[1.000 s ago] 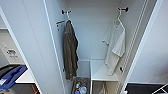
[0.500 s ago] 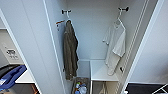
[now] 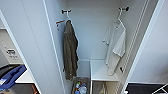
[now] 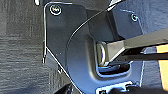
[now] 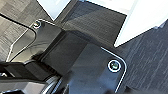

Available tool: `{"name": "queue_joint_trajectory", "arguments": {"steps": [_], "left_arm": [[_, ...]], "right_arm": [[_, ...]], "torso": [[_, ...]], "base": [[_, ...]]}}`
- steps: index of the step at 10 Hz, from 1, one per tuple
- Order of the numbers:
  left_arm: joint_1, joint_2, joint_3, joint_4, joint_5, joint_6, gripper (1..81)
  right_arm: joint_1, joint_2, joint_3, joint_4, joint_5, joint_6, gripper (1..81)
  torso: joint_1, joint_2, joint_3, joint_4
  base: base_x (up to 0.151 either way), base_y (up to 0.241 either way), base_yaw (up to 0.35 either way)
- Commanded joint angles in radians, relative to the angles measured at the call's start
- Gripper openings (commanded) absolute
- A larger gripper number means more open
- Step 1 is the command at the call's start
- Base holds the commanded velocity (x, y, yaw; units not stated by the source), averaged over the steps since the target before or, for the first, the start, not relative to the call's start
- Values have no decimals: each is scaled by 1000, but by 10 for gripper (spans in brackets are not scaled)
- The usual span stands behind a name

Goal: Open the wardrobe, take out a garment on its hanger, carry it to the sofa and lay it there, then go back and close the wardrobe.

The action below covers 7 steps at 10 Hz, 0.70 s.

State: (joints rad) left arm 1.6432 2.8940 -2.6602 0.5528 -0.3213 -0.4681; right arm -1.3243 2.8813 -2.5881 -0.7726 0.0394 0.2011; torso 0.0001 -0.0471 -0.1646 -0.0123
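White wardrobe [image 3: 92, 32] open, both doors swung wide. No change vs prior frames: view steady, nothing shifted. Garment [image 3: 115, 47] on hanger [image 3: 119, 18], right hook, untouched. Olive coat [image 3: 70, 55] left. Fingers L/R: can't tell. Take-out step pending.

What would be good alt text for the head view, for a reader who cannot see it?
An open white wardrobe seen from above: a white T-shirt on a hanger hangs from a hook on the right, an olive-brown coat from a hook on the left. Below are a low white shelf and a basket of small items.
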Motion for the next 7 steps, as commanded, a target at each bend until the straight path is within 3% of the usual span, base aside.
{"name": "queue_joint_trajectory", "arguments": {"steps": [1,3,7], "left_arm": [[-15,-13,-12,1,42,8,811],[-15,1,-23,-4,28,2,811],[-19,42,-96,-7,39,-3,811]], "right_arm": [[185,17,-12,-273,-171,-15,811],[237,48,-12,-422,-228,-19,811],[338,100,-7,-556,-291,-22,811]], "torso": [[0,0,0,0],[0,0,0,0],[1,0,0,0]], "base": [[0,0,0],[0,0,0],[0,0,0]]}}
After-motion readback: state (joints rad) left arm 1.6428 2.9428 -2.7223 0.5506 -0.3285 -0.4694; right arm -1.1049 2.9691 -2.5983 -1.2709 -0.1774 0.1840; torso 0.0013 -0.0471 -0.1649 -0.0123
